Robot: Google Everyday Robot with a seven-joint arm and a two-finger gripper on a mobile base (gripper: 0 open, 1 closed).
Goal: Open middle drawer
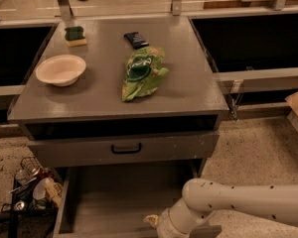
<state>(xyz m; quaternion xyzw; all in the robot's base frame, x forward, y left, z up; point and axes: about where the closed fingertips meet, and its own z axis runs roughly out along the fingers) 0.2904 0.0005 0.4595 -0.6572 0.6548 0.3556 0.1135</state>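
The middle drawer (124,197) is pulled out toward the bottom of the camera view, and its grey inside shows. Its front panel and handle are hidden at the bottom edge, behind my arm. Above it is a closed grey drawer (124,150) with a small black loop handle (126,148). My white arm (248,202) comes in from the lower right. My gripper (156,224) is at the front edge of the pulled-out drawer, mostly cut off by the bottom edge of the view.
On the grey cabinet top (188,88) lie a green chip bag (141,73), a white bowl (60,69), a green-and-yellow sponge (75,35) and a small dark packet (136,39). A wire basket of utensils (30,187) stands on the floor at the left. Dark counter bays flank the cabinet.
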